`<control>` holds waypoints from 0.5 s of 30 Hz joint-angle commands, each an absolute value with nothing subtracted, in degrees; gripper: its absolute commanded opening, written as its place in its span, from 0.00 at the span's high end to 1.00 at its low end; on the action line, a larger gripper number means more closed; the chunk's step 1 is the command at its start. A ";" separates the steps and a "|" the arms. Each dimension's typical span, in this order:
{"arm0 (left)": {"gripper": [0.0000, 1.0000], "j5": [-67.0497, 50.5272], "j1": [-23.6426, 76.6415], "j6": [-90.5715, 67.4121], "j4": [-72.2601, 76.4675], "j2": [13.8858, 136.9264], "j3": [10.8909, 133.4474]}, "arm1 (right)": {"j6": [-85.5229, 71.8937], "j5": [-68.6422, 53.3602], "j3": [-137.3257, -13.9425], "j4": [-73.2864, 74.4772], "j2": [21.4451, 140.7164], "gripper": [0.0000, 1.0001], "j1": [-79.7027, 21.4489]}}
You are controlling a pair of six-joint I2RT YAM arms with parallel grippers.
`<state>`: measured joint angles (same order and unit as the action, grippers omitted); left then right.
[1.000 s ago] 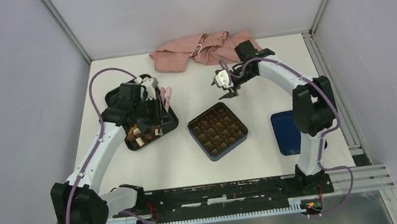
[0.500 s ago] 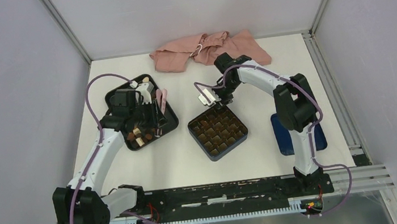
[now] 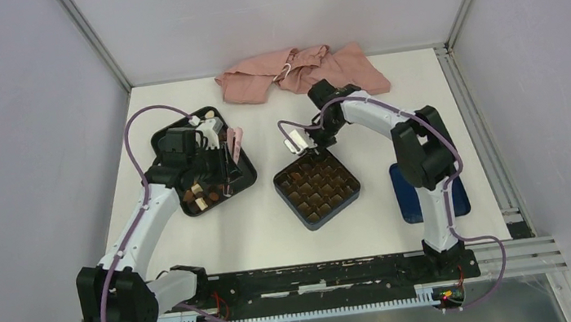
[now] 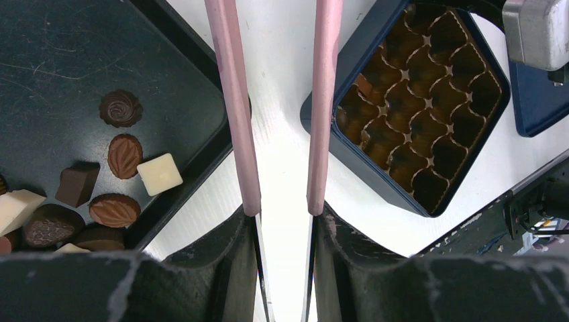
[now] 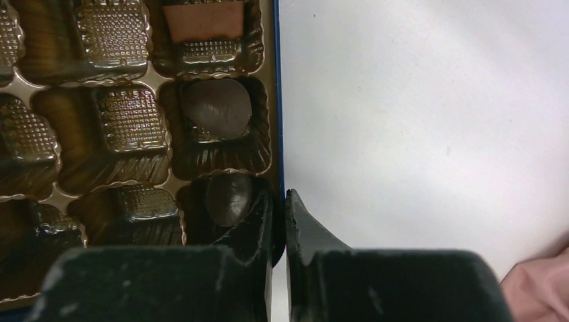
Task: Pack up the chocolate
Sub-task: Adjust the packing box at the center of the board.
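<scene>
The right tool (image 5: 278,198) pinches the far edge of the box (image 5: 276,100), which holds a few chocolates (image 5: 216,107), while the left tool (image 4: 275,27) hangs, pinching pink tongs, over the tray (image 4: 80,54) at left, where most of them lie.

Left pincer (image 4: 275,27) closed on pink tongs, right (image 5: 278,199) seemingly pinched

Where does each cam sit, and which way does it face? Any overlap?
Top external: above and behind the bases, looking down on the table; left arm and right arm whole.
Left wrist: on the left arm, looking down past the pink tongs it holds at the tray, chocolates and box.
Right wrist: on the right arm, close over the box's edge; black fingers pinch its wall.
Shared: all three show the box.
</scene>
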<state>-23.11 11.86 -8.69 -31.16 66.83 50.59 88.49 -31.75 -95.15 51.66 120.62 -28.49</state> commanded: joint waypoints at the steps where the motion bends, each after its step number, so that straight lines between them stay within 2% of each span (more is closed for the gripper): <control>1: 0.62 -24.80 11.48 -5.96 -29.77 66.13 51.28 | 83.10 -30.70 -90.21 43.87 112.56 0.96 -28.73; 3: 0.62 -24.63 11.55 -6.14 -30.00 65.76 51.48 | 80.60 -30.22 -87.04 39.99 109.43 1.00 -28.69; 8: 0.63 -24.34 11.52 -6.57 -30.63 64.40 52.01 | 70.27 -26.31 -78.45 27.34 100.85 1.00 -28.74; 15: 0.63 -24.35 11.51 -7.18 -31.11 63.05 52.25 | 60.87 -18.06 -71.04 17.89 91.88 1.00 -28.71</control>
